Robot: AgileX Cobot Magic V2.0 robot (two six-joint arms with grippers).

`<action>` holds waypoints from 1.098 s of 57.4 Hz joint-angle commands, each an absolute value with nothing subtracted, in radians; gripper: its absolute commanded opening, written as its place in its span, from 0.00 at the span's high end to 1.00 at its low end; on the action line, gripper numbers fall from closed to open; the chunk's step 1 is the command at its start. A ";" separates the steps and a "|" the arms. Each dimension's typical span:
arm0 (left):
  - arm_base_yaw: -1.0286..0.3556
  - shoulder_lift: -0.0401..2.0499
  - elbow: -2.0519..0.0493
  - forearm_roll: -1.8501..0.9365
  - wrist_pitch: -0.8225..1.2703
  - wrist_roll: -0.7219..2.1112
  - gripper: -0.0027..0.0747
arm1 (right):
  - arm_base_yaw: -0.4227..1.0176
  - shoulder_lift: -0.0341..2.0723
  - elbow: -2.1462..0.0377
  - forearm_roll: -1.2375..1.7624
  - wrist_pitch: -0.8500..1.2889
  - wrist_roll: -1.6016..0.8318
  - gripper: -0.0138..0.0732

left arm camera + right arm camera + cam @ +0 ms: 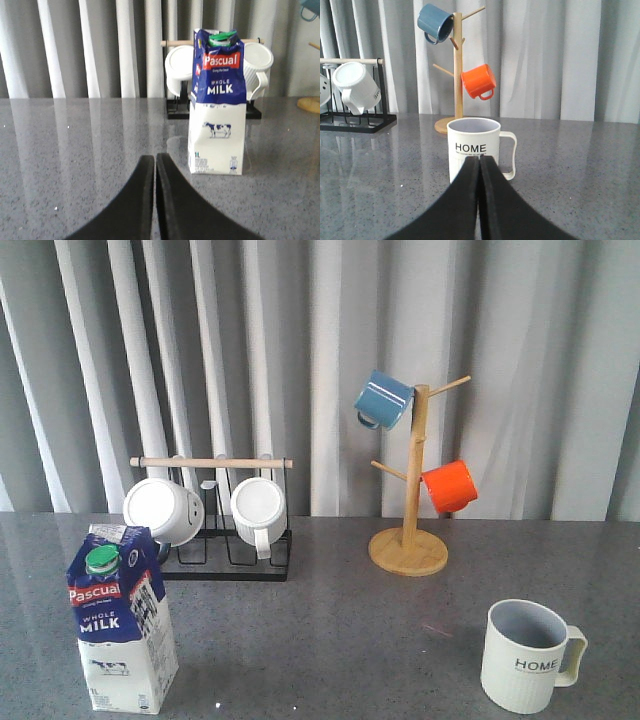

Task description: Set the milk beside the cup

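The left gripper (154,162) has its two black fingers pressed together with nothing between them; only the fingers show, and their bases are cut off by the frame edge. Just ahead of them and slightly to one side, the milk carton (217,102) stands upright on the grey speckled table (75,150), apart from the fingers. Its gable top is crumpled and the green cap is only partly visible there.

The right gripper (480,165) is likewise closed and empty, fingertips meeting in front of the HOME cup (473,152), covering the lower middle of its wall; whether they touch it cannot be told.

In the front view neither arm appears. The milk carton (122,620) stands at the near left, its base close to the frame edge, and the cup (528,655) at the near right, well apart. Behind are a black mug rack (225,540) with two white mugs (258,510), and a wooden mug tree (410,530) bearing a blue mug (383,398) and an orange mug (449,486).
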State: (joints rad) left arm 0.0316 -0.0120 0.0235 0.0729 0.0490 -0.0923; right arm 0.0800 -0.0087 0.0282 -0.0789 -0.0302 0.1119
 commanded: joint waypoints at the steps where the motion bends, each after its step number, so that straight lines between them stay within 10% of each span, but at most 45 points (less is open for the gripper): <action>1: 0.033 -0.024 -0.008 0.071 -0.139 -0.094 0.97 | 0.076 -0.026 0.036 -0.090 -0.197 0.107 0.85; 14: 0.033 0.082 -0.088 0.033 -0.372 -0.068 0.97 | 0.076 0.045 -0.028 -0.167 -0.505 -0.054 0.85; 36: 0.005 0.618 -0.734 0.035 0.060 -0.117 0.97 | 0.076 0.588 -0.684 0.099 -0.073 -0.190 0.85; 63: -0.025 0.714 -0.783 0.037 0.165 -0.168 0.97 | 0.076 0.736 -0.753 0.119 0.136 -0.122 0.84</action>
State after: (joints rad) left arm -0.0174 0.6784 -0.7470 0.0436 0.2212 -0.1668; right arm 0.0800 0.7045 -0.7157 0.1187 0.1809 -0.1218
